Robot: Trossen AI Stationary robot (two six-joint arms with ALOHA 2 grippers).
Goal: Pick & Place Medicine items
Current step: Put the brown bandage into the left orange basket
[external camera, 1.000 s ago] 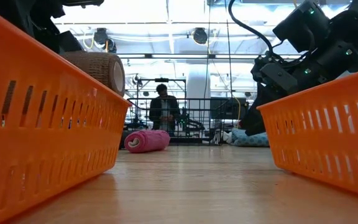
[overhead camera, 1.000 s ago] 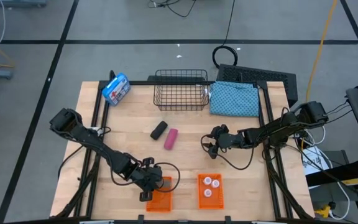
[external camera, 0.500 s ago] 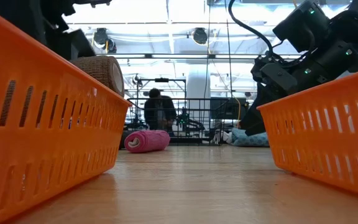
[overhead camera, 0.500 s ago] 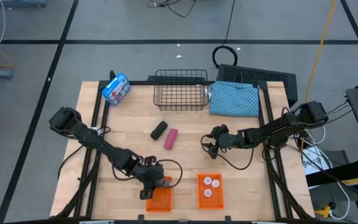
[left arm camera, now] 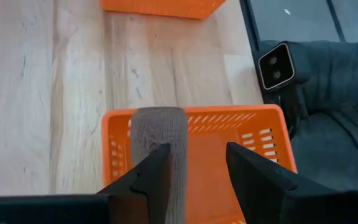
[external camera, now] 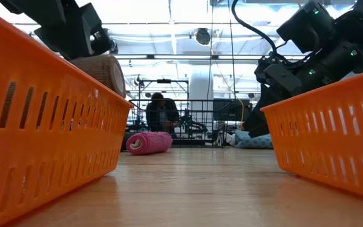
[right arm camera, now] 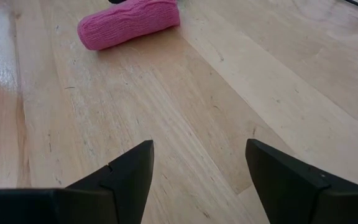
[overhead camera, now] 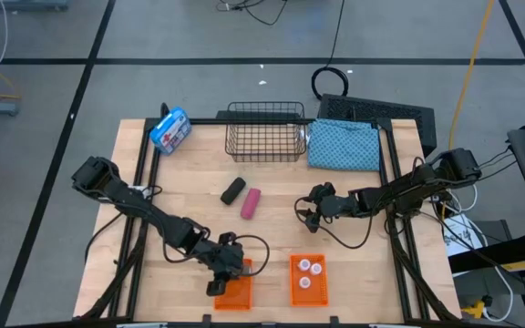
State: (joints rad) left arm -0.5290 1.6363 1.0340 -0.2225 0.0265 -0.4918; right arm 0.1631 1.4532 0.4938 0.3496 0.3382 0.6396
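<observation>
A brown roll [left arm camera: 160, 140] lies propped on the rim of the left orange bin [left arm camera: 253, 134], partly over the edge and not yet settled inside, with the left gripper [left arm camera: 194, 171] directly over it. The pincer's fingers stand apart, one lying against the roll's side and the other clear of it over the bin's open floor, so the piece looks released rather than grasped.

Beyond that pincer, toward the table's middle, the pink roll [overhead camera: 251, 203] and the black roll [overhead camera: 233, 189] lie just beside each other on the bare wood, neither yet collected. Three white bottles [overhead camera: 309, 268] already sit in the right orange bin [overhead camera: 296, 290], beside the left one along the near edge.

The right gripper [overhead camera: 303, 211] waits with its fingers spread and nothing between them, the pink roll ahead of it and well apart.

By this showing, the bottles are sorted, the brown roll is nearly delivered, and two rolls remain.
</observation>
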